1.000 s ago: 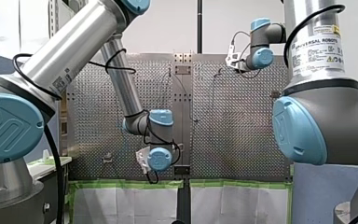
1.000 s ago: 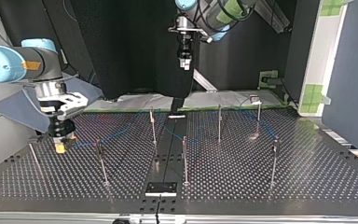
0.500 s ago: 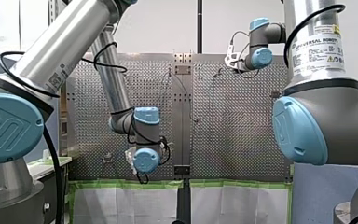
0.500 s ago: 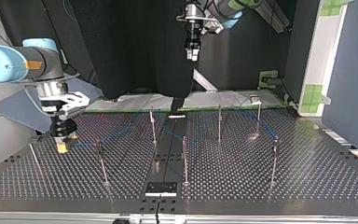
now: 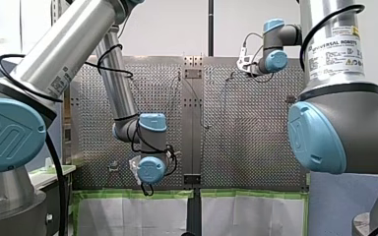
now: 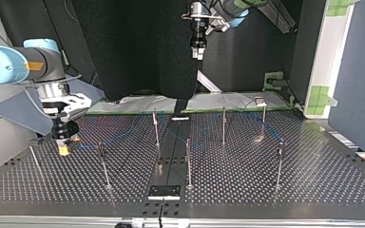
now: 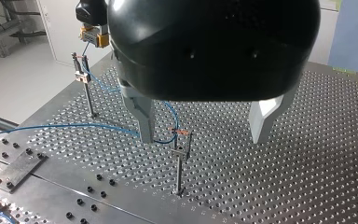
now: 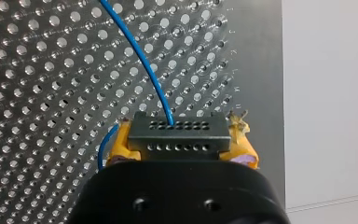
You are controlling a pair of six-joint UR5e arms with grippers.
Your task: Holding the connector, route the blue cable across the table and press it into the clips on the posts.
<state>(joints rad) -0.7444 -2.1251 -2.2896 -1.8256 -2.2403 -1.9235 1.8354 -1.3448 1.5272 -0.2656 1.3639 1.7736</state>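
In the right wrist view my right gripper (image 8: 179, 144) is shut on the black connector (image 8: 177, 128), with yellow pads on both sides. The blue cable (image 8: 142, 56) leaves the connector's top over the perforated table. At the top view's left that right gripper (image 6: 64, 148) hangs low beside a post (image 6: 103, 161). The blue cable (image 6: 119, 135) runs from it toward the middle posts. My left gripper (image 6: 198, 51) hangs high above the table's far side. In the left wrist view my left gripper (image 7: 202, 140) is open and empty above a clip post (image 7: 181, 151), with the cable (image 7: 74, 125) behind it.
Several thin posts stand on the table, such as two (image 6: 188, 161) (image 6: 279, 161) near the front and one (image 6: 224, 124) further back. A black plate (image 6: 164, 192) is bolted at the near edge. Green tape (image 6: 138, 112) lines the far edge.
My left arm has swung toward the front view's left and a little lower; in the top view its gripper went right and up. My right gripper has barely moved and keeps the connector.
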